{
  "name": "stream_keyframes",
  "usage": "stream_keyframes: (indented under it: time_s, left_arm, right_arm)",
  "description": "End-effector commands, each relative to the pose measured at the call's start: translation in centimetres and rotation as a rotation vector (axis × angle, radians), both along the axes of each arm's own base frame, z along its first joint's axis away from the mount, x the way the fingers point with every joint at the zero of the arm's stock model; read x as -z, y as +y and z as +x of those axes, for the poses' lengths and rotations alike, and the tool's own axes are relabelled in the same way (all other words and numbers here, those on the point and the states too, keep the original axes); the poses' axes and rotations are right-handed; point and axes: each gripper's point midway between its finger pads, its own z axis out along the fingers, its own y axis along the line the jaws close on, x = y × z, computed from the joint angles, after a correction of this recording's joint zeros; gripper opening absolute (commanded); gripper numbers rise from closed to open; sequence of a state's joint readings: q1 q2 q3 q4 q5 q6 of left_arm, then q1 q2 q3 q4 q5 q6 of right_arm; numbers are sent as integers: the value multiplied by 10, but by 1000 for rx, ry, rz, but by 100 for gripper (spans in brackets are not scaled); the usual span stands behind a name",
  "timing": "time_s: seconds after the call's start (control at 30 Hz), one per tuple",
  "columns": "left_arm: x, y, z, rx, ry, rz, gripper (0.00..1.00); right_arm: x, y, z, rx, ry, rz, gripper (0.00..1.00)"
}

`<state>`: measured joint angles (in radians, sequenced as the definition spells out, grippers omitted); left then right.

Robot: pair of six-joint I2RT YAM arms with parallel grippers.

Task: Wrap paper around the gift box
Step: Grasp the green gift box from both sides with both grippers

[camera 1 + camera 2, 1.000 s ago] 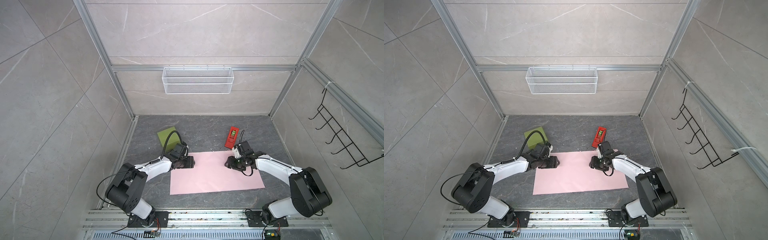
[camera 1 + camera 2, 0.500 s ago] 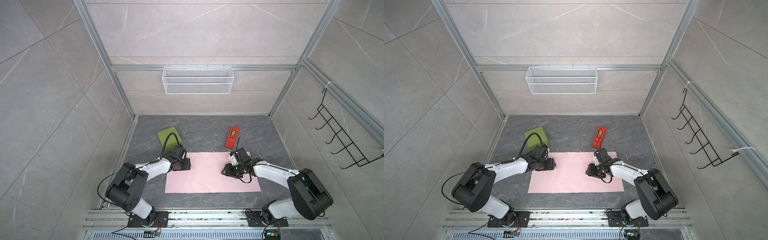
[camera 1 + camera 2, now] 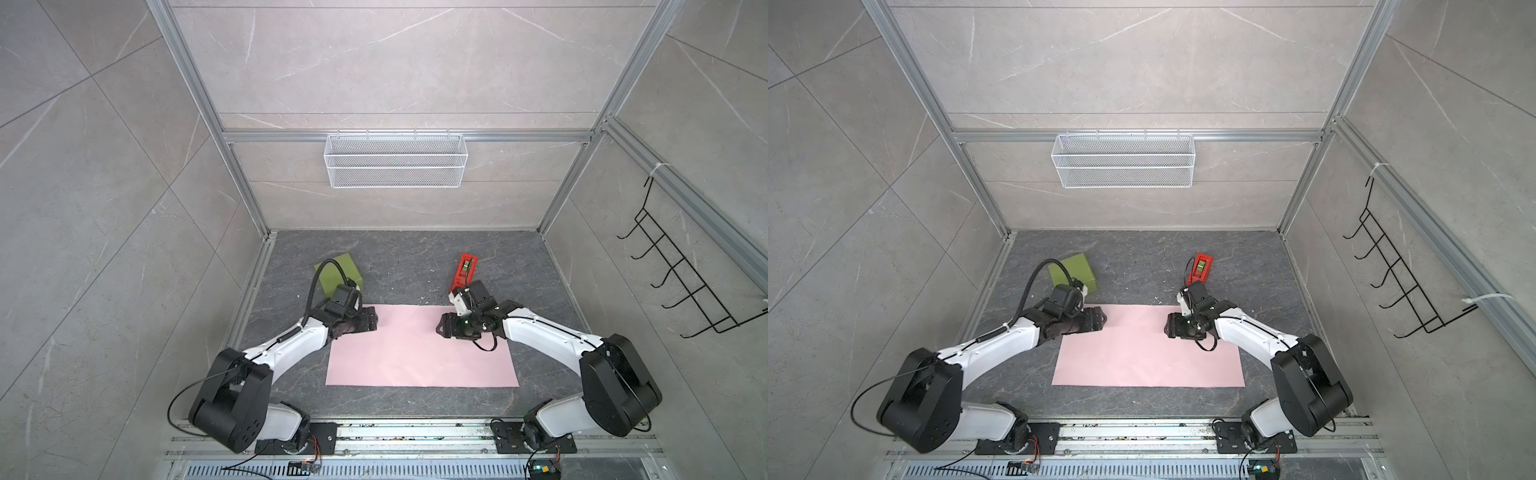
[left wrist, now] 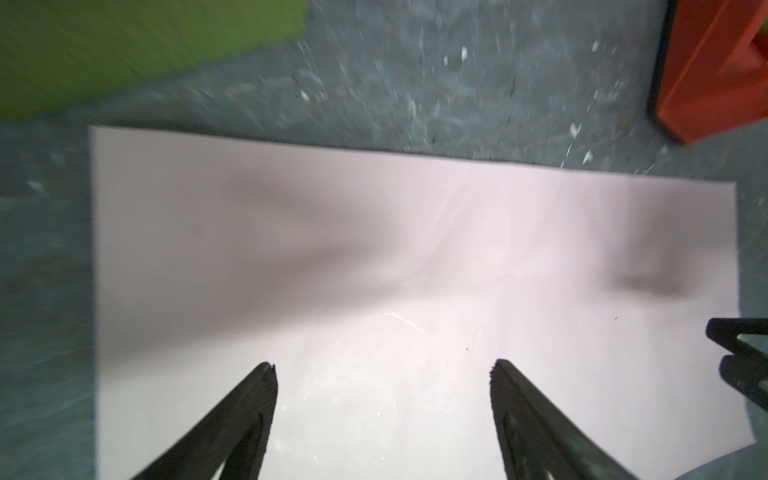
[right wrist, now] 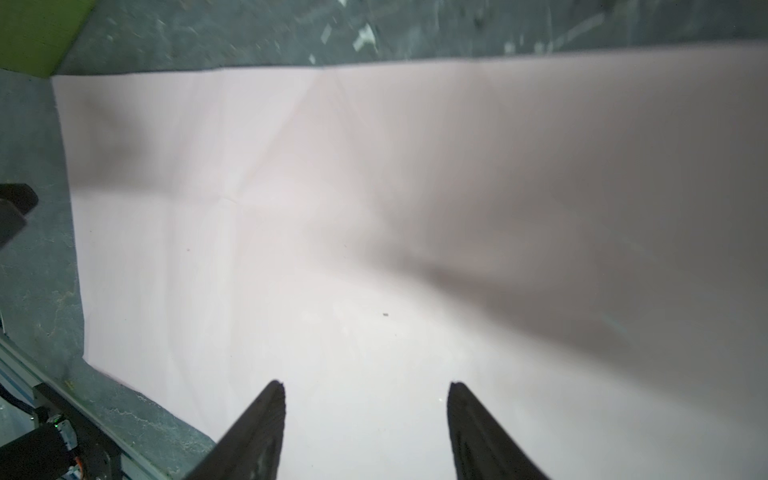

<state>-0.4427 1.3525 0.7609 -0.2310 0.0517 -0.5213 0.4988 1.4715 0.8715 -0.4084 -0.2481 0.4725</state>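
**Wrapping not begun: box off the sheet, both grippers empty**

The gift box (image 3: 348, 269) is found standing on the table (image 3: 415, 257), just beyond the far left corner of the paper (image 3: 419, 353). In the left wrist view a strip of bare table is shown between the two. The box is not on the sheet and no part of it is covered.

The paper is laid flat, pink side up, in the near middle of the table. No edge is lifted or folded, though faint creases are noted in both wrist views.

The task is therefore judged to be at its opening stage. The sheet is spread out. The placing of the box on it, the folding of every side and any taping are left to be done.

The left gripper (image 4: 382, 365) is positioned over the far left corner of the sheet. Its jaws are set wide apart and nothing is seen between them.

The right gripper (image 5: 365, 384) is positioned over the far right part of the sheet. Its jaws are also apart, somewhat less widely, and nothing is held. Whether either pair of fingertips rests on the paper cannot be told.

A red tape dispenser (image 3: 464, 272) is seen beyond the far edge of the sheet, behind the right gripper, and is not touched by either gripper.
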Motion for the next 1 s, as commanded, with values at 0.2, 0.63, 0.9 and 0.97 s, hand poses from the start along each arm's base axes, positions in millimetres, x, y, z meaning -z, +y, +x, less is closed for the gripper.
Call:
stream_keyframes:
  time_s: [0.2, 0.63, 0.9, 0.97]
  left_arm:
    - [-59, 112, 81, -406, -105, -158, 93]
    - [-11, 95, 161, -273, -3, -262, 87]
    - [9, -2, 171, 15, 64, -211, 72]
    - [15, -32, 164, 81, 85, -198, 67]
  right_arm:
    - [-7, 5, 4, -28, -21, 17, 69]
    - [-12, 3, 3, -26, -35, 17, 71]
    - [-41, -20, 34, 32, -124, 1, 73]
    - [-53, -19, 49, 62, -140, 68, 73]
